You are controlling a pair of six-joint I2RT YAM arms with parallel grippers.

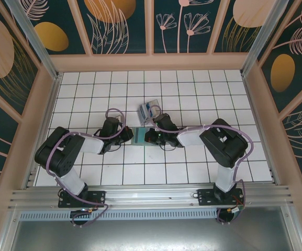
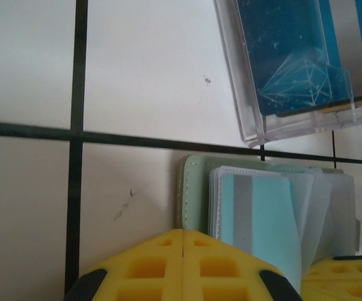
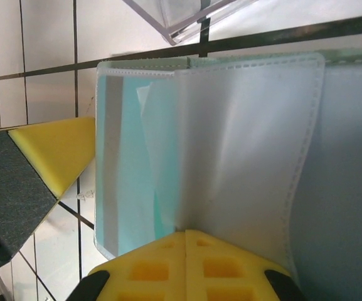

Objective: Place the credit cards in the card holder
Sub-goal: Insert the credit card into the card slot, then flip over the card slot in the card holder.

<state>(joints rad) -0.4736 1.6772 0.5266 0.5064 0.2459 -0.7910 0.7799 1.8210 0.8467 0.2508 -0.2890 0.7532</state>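
Note:
The sage-green card holder [image 1: 140,135] lies open on the tiled table between both grippers. In the left wrist view its green cover [image 2: 193,188] carries clear sleeves, and a teal credit card with a grey stripe [image 2: 256,213] sits in one of them. My left gripper [image 2: 184,233] is shut, with its tips pinching the cover's near edge. My right gripper [image 3: 186,233] is shut on a clear sleeve [image 3: 243,138], which stands curled up from the teal card [image 3: 127,169]. Another blue card [image 2: 287,50] rests in a clear box.
The clear plastic box [image 1: 149,111] stands just behind the card holder, close to both wrists. The left gripper's yellow finger [image 3: 55,157] shows beside the holder in the right wrist view. Wooden walls [image 1: 151,61] ring the white tiled table.

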